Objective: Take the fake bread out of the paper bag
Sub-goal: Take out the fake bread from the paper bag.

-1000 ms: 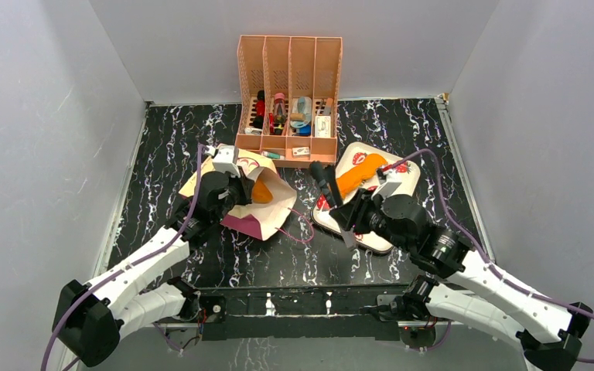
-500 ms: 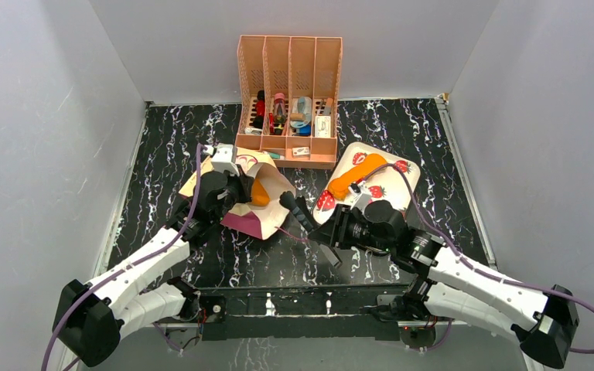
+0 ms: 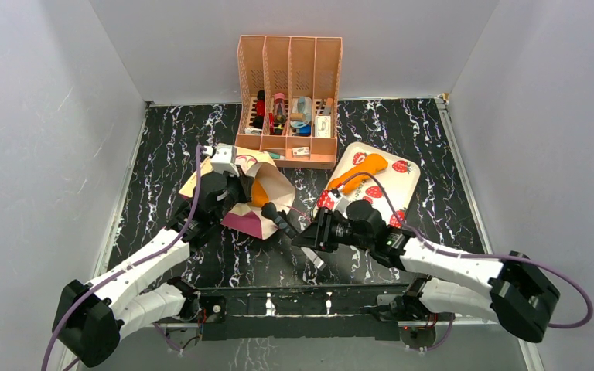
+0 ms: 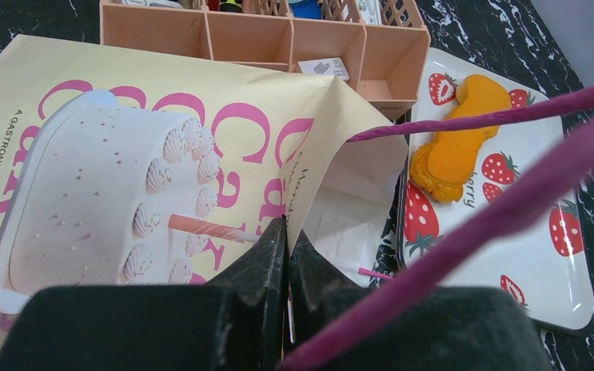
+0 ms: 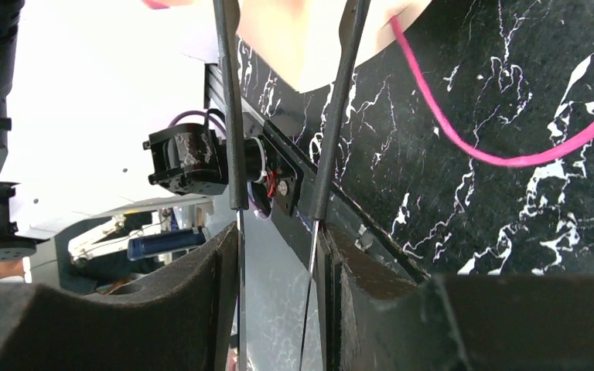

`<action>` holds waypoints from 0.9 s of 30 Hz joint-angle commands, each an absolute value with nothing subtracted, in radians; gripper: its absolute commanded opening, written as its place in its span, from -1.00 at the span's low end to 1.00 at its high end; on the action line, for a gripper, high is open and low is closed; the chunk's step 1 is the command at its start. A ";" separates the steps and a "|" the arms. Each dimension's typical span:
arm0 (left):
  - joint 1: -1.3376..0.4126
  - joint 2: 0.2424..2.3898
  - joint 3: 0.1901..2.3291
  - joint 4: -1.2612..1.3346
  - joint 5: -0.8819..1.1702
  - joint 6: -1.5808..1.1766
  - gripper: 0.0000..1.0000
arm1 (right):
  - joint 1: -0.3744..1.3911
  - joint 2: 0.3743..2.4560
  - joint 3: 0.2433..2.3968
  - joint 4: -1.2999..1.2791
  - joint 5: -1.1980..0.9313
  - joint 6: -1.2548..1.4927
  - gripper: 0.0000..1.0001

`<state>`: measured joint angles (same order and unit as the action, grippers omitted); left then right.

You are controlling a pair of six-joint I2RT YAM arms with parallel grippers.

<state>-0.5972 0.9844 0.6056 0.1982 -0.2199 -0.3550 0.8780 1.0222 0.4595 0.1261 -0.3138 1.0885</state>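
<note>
Just beyond the tongs in the part-open right end effector sits an orange loaf, inside the paper bag pinched by the left end effector.

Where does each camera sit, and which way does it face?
Top external: above and behind, facing down onto black marbled table; both arms show.
Left wrist: faces along its shut hand pinching the cream paper bag.
Right wrist: low, faces past the tongs in its hand at pink cord.
Shared by top and left wrist: orange toy bread.
</note>
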 commanded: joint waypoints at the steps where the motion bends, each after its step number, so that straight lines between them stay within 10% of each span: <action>1: -0.593 0.951 0.599 0.256 -0.206 -0.355 -1.00 | 0.844 1.109 0.428 0.427 -0.394 1.197 -0.28; 27: -0.594 0.928 0.581 0.278 -0.164 -0.377 -1.00 | 0.793 1.524 0.485 0.805 -0.393 1.381 -0.28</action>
<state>-0.5972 0.9646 0.5865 0.2241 -0.1944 -0.3595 0.8043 1.4921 0.4221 0.7036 -0.4141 1.3678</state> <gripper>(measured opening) 0.009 0.359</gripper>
